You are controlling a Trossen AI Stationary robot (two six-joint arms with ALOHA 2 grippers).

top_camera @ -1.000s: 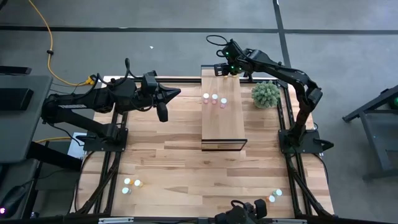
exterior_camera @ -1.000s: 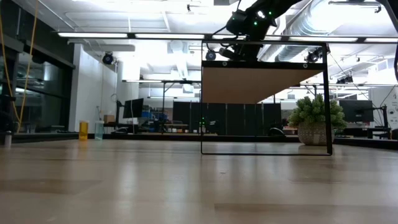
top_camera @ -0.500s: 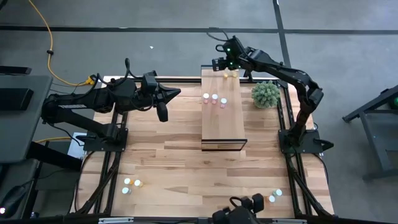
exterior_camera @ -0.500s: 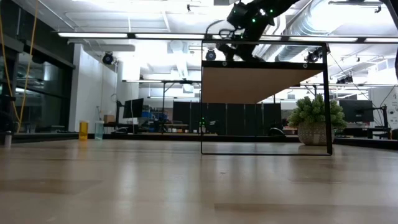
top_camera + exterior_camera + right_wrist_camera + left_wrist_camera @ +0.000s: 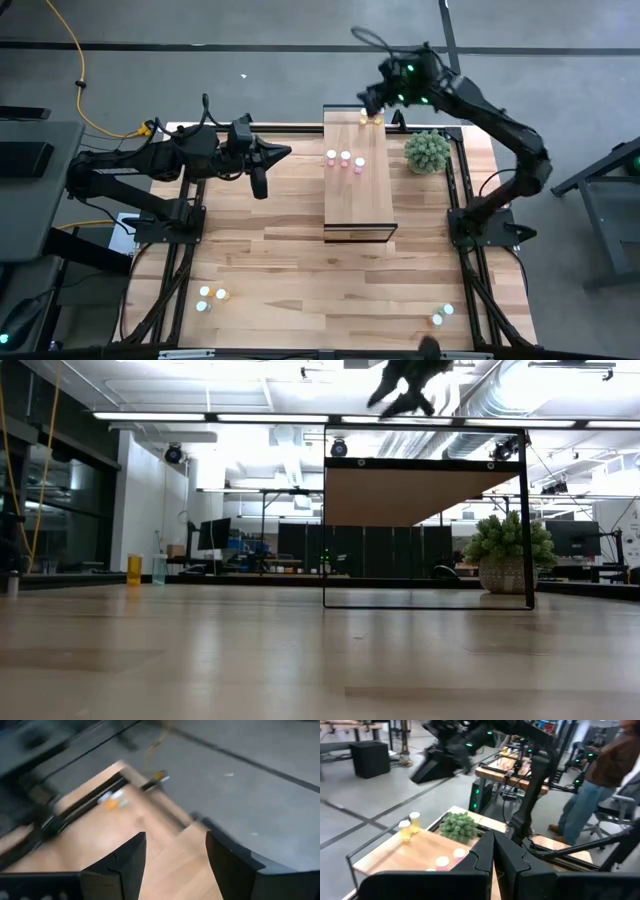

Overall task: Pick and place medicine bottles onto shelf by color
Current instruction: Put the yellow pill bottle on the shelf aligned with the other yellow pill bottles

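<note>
The right end effector (image 5: 372, 97) has lifted clear with jaws apart, leaving 2 yellow medicine bottles (image 5: 370, 119) standing at the shelf's (image 5: 358, 200) far end, so that placement looks finished.

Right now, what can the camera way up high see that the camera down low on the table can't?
Only the high view shows most of the little bottles: two yellow bottles at the shelf's far end, three pink bottles in a row mid-shelf, and more bottles on the table near its front right corner. It also shows the left gripper, shut, waiting beside the shelf.

Only the low view shows the room behind, with ceiling lights.

Both show the shelf, the potted plant and the right gripper, open above the shelf's far end.
</note>
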